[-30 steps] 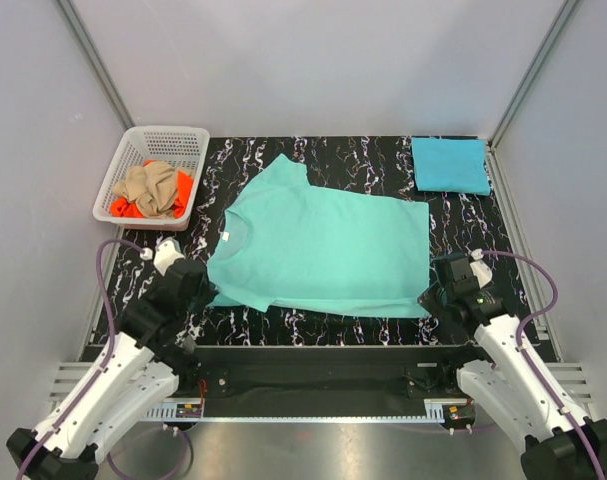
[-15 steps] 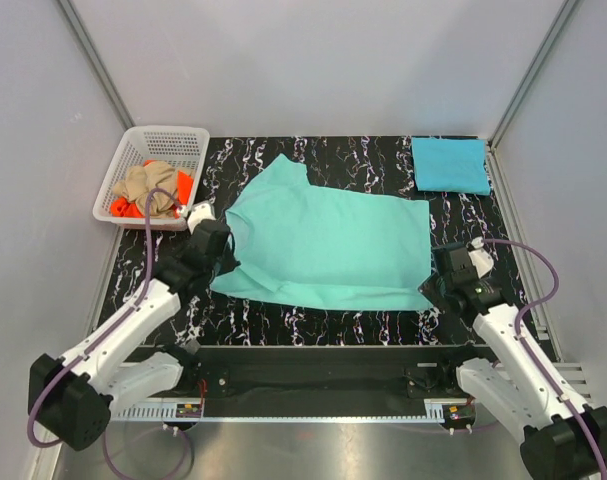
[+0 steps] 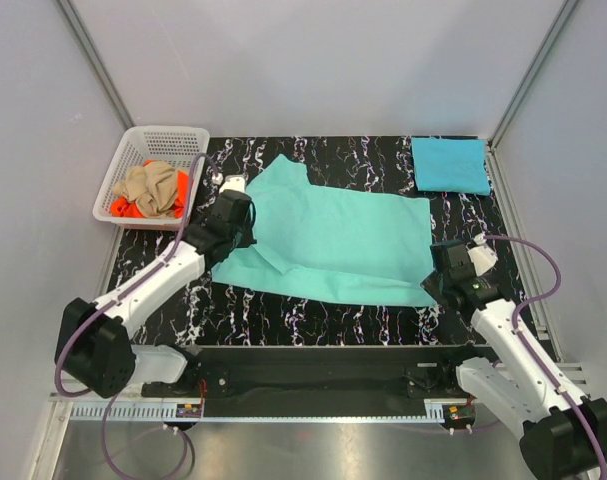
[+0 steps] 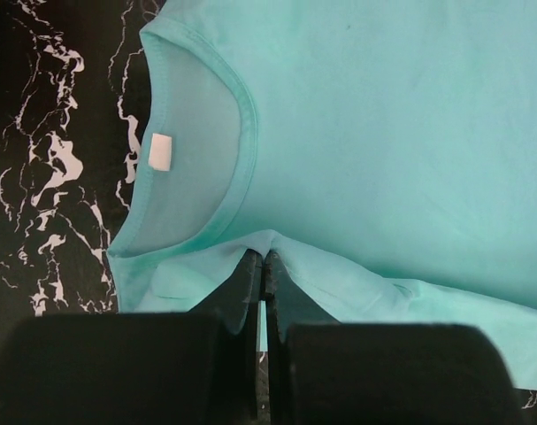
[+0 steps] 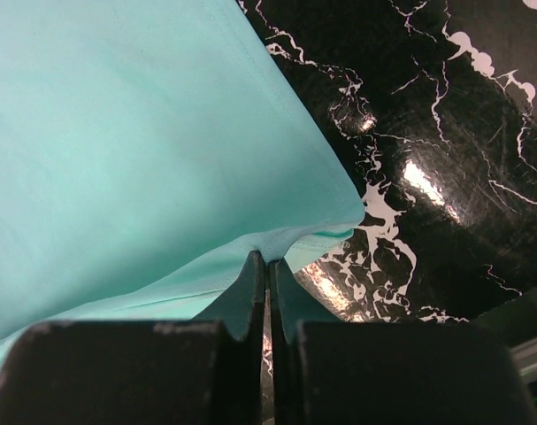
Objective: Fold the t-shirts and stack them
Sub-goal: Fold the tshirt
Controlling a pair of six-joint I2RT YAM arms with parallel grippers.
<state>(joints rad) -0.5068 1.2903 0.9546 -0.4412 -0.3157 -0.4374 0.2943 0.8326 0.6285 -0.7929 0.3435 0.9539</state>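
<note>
A mint-teal t-shirt [image 3: 333, 240] lies spread on the black marbled table, its near edge lifted and folding toward the back. My left gripper [image 3: 235, 226] is shut on its near left edge by the collar [image 4: 241, 133]; the pinch shows in the left wrist view [image 4: 262, 257]. My right gripper [image 3: 441, 272] is shut on the shirt's near right corner, seen in the right wrist view [image 5: 269, 258]. A folded sky-blue t-shirt [image 3: 450, 164] lies at the back right. Tan [image 3: 153, 185] and orange [image 3: 183, 188] t-shirts lie crumpled in the basket.
A white lattice basket [image 3: 179, 134] stands at the back left of the table. Grey walls close in the back and both sides. The black marbled table top [image 3: 363, 160] shows around the shirt.
My left gripper has carried the shirt's near left edge up and toward the back, over the collar area. My right gripper has moved a little back with the near right corner.
</note>
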